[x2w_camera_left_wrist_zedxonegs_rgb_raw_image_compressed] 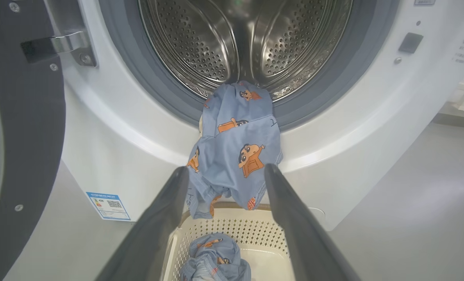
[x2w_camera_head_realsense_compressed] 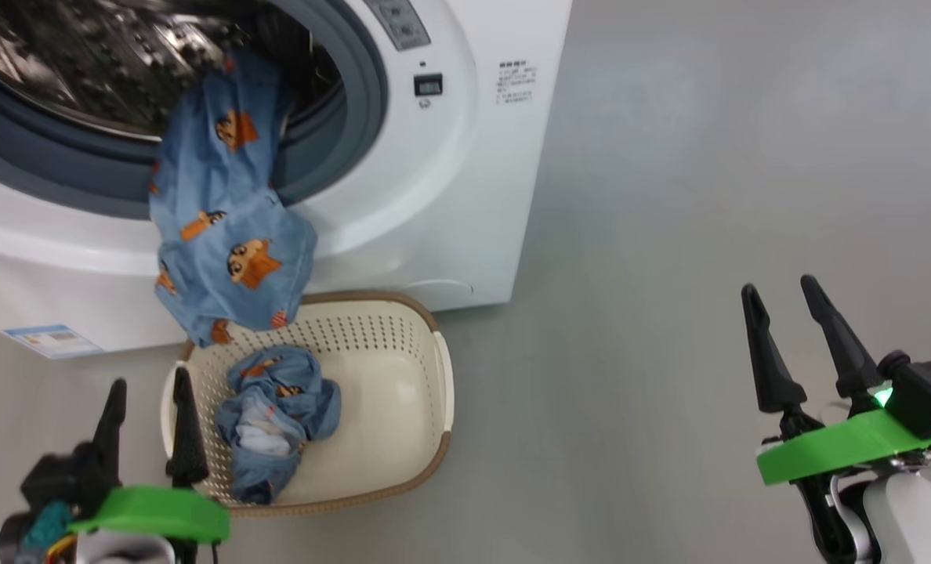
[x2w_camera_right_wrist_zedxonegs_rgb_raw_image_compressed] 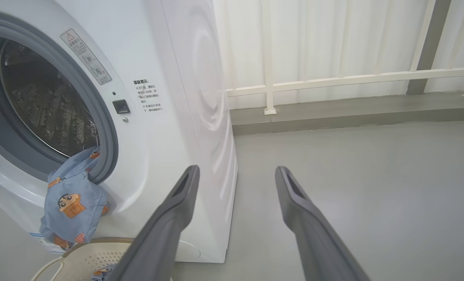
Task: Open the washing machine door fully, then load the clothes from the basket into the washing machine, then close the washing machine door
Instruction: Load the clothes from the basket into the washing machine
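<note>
Head view: light-blue printed fabric garment (x2w_camera_head_realsense_compressed: 226,235) droops from white front-loading washing machine (x2w_camera_head_realsense_compressed: 450,196) over cream perforated basket (x2w_camera_head_realsense_compressed: 403,368); another garment (x2w_camera_head_realsense_compressed: 277,415) lies inside it. Both jaws released, empty. Best grab the drooping hem and push it deep.

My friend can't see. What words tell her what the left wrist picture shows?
A light-blue cartoon-print garment hangs from the steel drum of the washing machine, above a cream basket holding another garment. The left gripper points at it, jaws open.
</note>
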Controlling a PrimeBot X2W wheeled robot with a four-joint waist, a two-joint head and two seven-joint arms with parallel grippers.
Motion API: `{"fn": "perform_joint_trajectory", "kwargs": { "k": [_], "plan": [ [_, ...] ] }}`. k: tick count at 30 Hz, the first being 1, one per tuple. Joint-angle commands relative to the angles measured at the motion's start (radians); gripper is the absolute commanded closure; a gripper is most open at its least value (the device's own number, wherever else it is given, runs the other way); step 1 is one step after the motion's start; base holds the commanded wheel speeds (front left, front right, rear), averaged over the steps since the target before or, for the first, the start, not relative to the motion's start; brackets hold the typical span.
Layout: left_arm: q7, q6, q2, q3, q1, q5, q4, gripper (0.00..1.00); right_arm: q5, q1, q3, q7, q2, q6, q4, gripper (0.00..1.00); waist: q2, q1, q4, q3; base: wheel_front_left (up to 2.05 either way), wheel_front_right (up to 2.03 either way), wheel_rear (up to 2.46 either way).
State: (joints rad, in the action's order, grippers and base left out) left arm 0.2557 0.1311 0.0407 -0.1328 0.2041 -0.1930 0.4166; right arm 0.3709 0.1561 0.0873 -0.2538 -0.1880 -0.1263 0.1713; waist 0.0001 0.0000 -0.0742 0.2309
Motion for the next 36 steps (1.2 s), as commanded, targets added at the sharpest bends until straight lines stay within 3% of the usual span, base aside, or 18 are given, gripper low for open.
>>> {"fn": "perform_joint_trajectory", "kwargs": {
  "k": [1, 17, 24, 36],
  "plan": [
    [0.006, -0.001, 0.022, -0.019, 0.06, -0.008, 0.008, 0.0, 0.004, 0.035, 0.011, -0.008, -0.003, -0.004, -0.026, 0.0, -0.0001, 0.0, -0.023, 0.06, 0.0, 0.0, 0.0],
    [0.006, 0.0, 0.154, 0.021, 0.416, -0.082, 0.292, 0.0, 0.0, 0.153, 0.023, -0.008, 0.038, -0.004, -0.05, 0.0, -0.0001, 0.0, -0.102, 0.26, 0.0, 0.0, 0.0],
    [0.006, 0.0, 0.232, 0.043, 0.537, -0.119, 0.423, 0.0, 0.003, 0.184, 0.039, -0.008, 0.052, -0.004, -0.057, 0.0, -0.0001, 0.0, -0.15, 0.312, 0.0, 0.0, 0.0],
    [0.006, 0.0, 0.309, 0.094, 0.673, -0.126, 0.598, 0.0, -0.002, 0.213, 0.071, -0.008, 0.064, -0.004, -0.069, 0.0, -0.0001, 0.0, -0.197, 0.357, 0.0, 0.0, 0.0]
  ]
}}
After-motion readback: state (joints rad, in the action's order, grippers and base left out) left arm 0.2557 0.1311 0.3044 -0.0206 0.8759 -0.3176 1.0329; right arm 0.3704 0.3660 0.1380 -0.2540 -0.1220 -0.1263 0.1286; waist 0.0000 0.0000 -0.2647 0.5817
